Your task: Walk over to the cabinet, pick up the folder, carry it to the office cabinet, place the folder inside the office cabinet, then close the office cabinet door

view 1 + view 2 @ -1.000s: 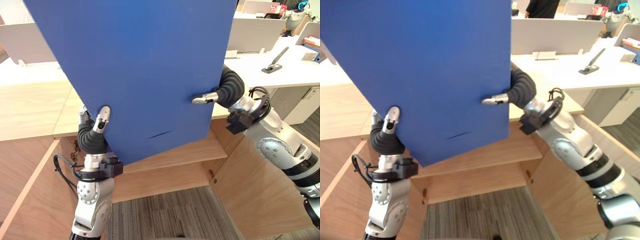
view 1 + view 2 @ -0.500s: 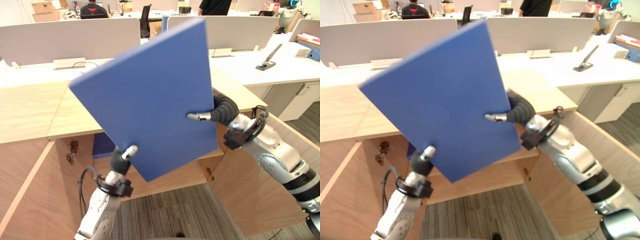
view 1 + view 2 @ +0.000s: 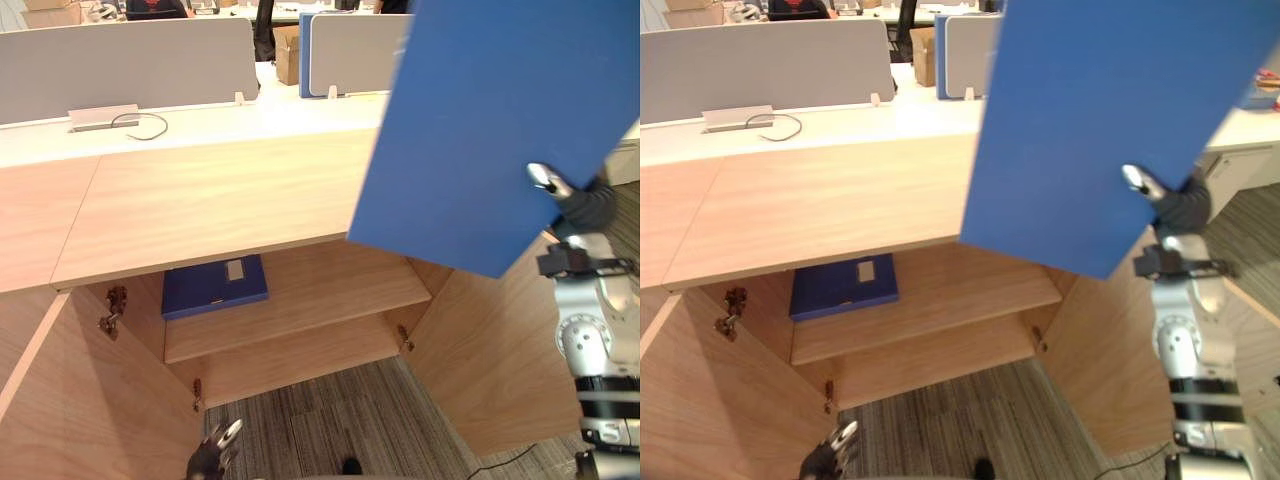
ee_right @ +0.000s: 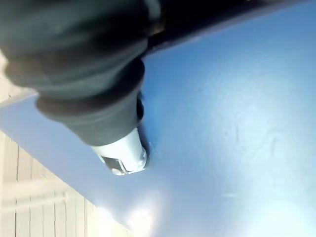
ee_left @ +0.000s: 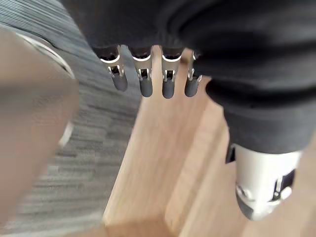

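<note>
Holding the large flat blue folder (image 3: 480, 130) high in the upper right of the frame, the right hand (image 3: 588, 205) pinches its lower edge, thumb on the near face. The left hand (image 3: 215, 455) hangs slack at the bottom edge, carrying nothing. We judge this one-sided pinch risky: the folder may pivot, slip, or clip the top of the light wooden cabinet (image 3: 200, 200) before reaching the shelf (image 3: 320, 295) beside the dark blue binder (image 3: 213, 285).

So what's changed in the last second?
The left hand let go of the folder and dropped low, open. The right hand keeps its grip and has swung the folder to the robot's right. The cabinet stays open, a dark blue file still on its shelf.
</note>
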### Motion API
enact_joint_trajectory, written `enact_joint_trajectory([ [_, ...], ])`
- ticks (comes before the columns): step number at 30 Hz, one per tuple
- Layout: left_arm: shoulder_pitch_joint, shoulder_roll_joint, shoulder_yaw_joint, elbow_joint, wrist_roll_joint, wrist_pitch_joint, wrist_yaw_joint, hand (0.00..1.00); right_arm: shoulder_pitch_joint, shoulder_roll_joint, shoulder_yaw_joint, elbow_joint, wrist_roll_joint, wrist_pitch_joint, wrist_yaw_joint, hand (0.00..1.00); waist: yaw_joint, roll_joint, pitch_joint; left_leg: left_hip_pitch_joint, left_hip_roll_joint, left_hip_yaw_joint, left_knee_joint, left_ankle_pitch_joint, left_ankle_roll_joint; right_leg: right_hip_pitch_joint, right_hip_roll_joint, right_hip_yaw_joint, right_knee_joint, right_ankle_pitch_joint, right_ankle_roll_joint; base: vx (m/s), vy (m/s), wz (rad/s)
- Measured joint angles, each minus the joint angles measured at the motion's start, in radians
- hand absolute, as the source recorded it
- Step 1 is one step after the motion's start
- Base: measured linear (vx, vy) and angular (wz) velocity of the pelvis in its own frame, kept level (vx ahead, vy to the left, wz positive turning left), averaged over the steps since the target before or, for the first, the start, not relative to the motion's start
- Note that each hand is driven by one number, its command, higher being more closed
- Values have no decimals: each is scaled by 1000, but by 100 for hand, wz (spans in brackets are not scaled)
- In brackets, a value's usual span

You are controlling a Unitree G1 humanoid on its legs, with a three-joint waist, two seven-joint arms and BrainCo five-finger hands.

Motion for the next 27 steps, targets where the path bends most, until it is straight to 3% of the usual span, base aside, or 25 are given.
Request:
enact_joint_trajectory([
  [2,-20,-47,191,109,24,5,109,0,65,119,-118,-63,-13,-21,-61,100,1,-22,20,0,-39,-44,-18,30,1,12,-26,-6,0,-5,-5,34,-11,17],
  [5,9,-83,294,149,-7,15,175,0,117,258,-185,-144,-54,-65,-115,100,-1,-2,14,46,-102,-74,-236,35,0,-14,-30,-4,-6,-4,-3,6,47,-4],
  [6,22,-83,306,150,-4,21,189,0,157,319,-185,-175,-65,-67,-138,100,-1,-20,17,65,-121,-63,-295,60,6,-21,-43,-8,-6,-3,-2,36,55,-6],
  [10,19,-114,301,165,41,35,194,0,260,394,-138,-235,-127,-67,-152,100,0,-24,4,96,-164,-64,-428,135,9,-51,-77,-15,-6,11,14,58,56,6],
  [14,8,-98,221,124,46,34,188,0,279,435,-75,-224,-147,-49,-151,100,14,-18,3,115,-166,-42,-458,155,5,-77,-84,-19,24,-6,32,63,57,-5],
  [15,-1,-96,197,115,47,33,183,0,277,438,-57,-224,-160,-47,-148,100,14,-10,12,106,-153,-37,-446,155,6,-113,-120,-149,114,-93,-3,-1,40,-13],
  [16,-2,-94,185,115,48,34,182,0,277,438,-50,-220,-165,-46,-143,100,16,-8,16,107,-147,-34,-440,155,6,-129,-153,-246,181,-127,-18,68,43,-12],
  [17,0,-79,156,117,51,35,182,0,278,439,-25,-202,-168,-39,-135,100,15,-18,11,113,-143,-27,-431,150,4,-156,-226,-361,297,-141,-35,91,37,-9],
  [18,-1,-68,139,116,53,36,182,0,278,440,-17,-201,-168,-29,-132,100,15,-22,12,113,-141,-28,-417,139,-1,-164,-244,-369,328,-143,-27,98,18,-3],
  [22,-29,-48,109,64,68,34,184,0,276,440,0,-191,-172,-8,-118,100,31,-20,13,66,-73,-32,-281,51,-34,-157,-192,-345,363,-147,-8,16,-82,-16],
  [23,-35,-48,107,48,67,32,185,0,277,438,0,-190,-174,-8,-118,100,29,-22,14,30,-58,-40,-218,18,-37,-165,-187,-340,372,-163,20,-77,-63,-9],
  [25,-52,-49,110,42,67,29,200,0,277,427,0,-190,-174,-8,-118,100,30,-16,22,-41,-32,-56,-84,-51,-29,-204,-193,-342,434,-222,36,-111,-22,-1],
  [27,-51,-47,119,40,67,29,215,0,279,427,11,-187,-174,-8,-120,100,32,-19,28,-54,-30,-62,-42,-69,-31,-219,-208,-347,490,-249,47,-85,16,5],
])
